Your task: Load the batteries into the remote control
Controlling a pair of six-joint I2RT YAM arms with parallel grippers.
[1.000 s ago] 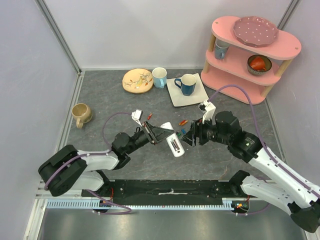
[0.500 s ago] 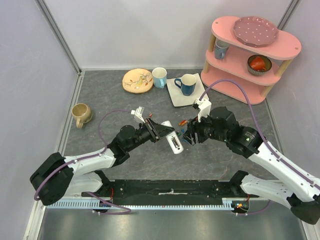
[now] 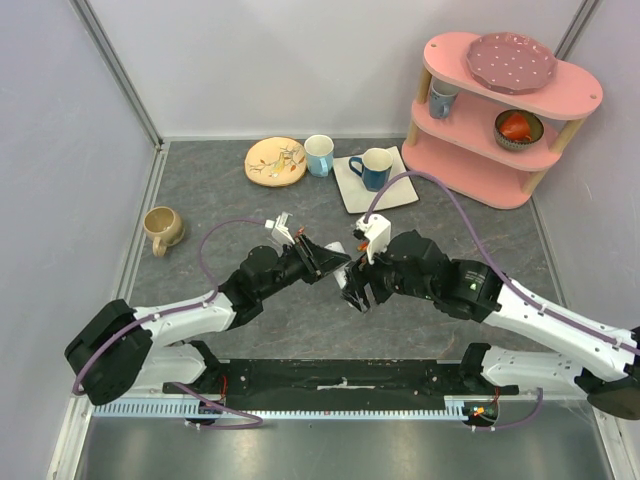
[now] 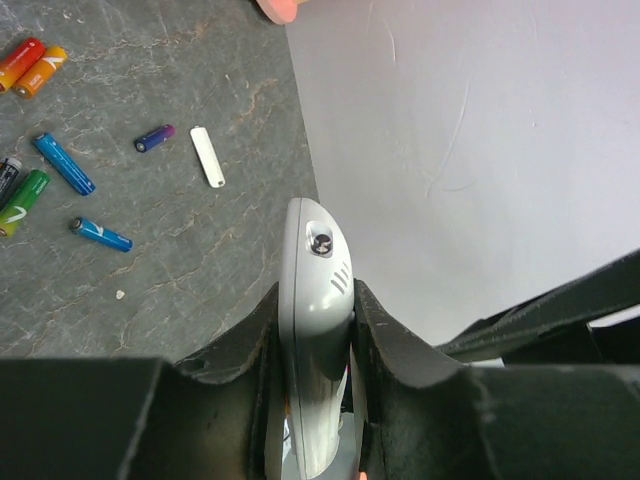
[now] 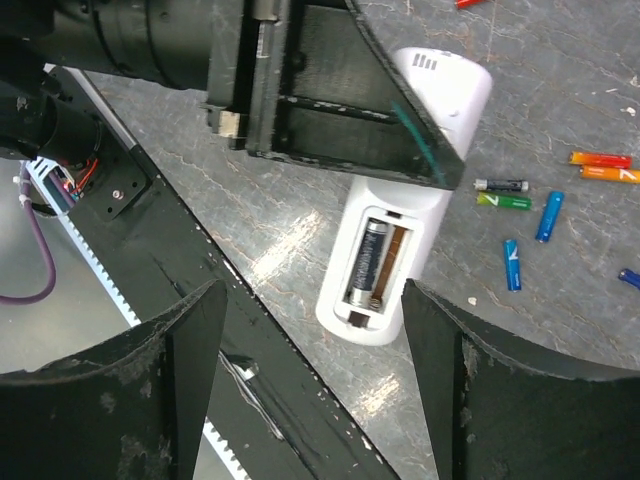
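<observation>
Logged the remote control (image 5: 425, 205) pinched through its thickness by the left gripper (image 4: 315, 345), jaws closed firmly on it, rounded head end poking out past the fingers. Could not tell whether its tail end touches the table (image 5: 300, 215). Placed the right gripper (image 5: 312, 330) directly over that tail end, fingers spread wide and carrying nothing. Read the remote's long axis in the right wrist view as running upper right to lower left, with the open battery compartment (image 5: 382, 262) facing up at the camera. Counted one dark cell (image 5: 368, 262) seated lengthwise in the left bay. Found the neighbouring bay (image 5: 395, 260) filled too, with a brown cell. Spotted the loose batteries on the table to the right of the remote in that view, outside the right finger: an orange-red pair (image 5: 605, 167), a dark one (image 5: 500, 185), a green one (image 5: 505, 201) and two blue (image 5: 548, 215), at mixed angles, none touching the remote. Noted the small white cover (image 4: 207, 155) lying flat near them in the left wrist view. Judge the right arm the only free one and the nearer to the spares. Expect the right gripper to close in on the remote itself next. Could not see into the tan mug (image 3: 163, 228) or the blue mug (image 3: 373, 167) farther back.
</observation>
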